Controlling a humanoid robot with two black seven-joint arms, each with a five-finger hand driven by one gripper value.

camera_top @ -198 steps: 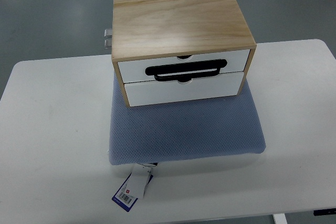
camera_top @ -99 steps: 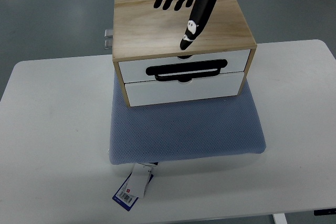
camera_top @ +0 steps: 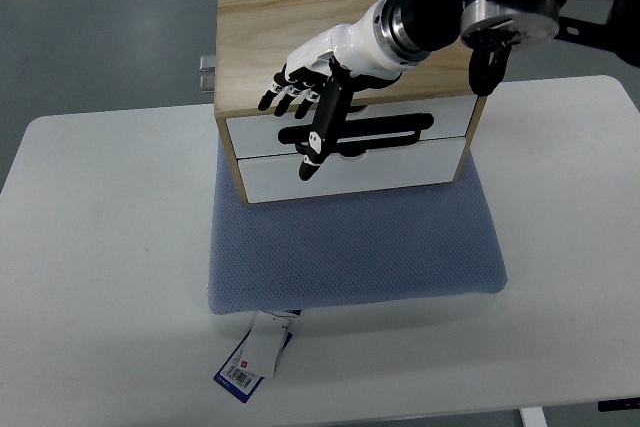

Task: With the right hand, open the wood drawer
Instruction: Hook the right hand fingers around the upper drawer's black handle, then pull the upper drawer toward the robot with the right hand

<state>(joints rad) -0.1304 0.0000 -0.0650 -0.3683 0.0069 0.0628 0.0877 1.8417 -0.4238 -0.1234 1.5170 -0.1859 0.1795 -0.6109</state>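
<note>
A wooden box (camera_top: 345, 37) with two white drawers stood at the back of a blue cushion (camera_top: 355, 247) on a white table (camera_top: 100, 247); both drawers were shut, the upper drawer (camera_top: 450, 115) bearing a black handle (camera_top: 395, 133) along its lower edge. The right hand (camera_top: 310, 72) (arm entering from the upper right) hung over the box's front left part; its fingers (camera_top: 285, 82) were spread and held nothing, the thumb pointing down across the handle's left end; whether it touched could not be told. A paper tag (camera_top: 250, 359) lay at the cushion's near edge.
</note>
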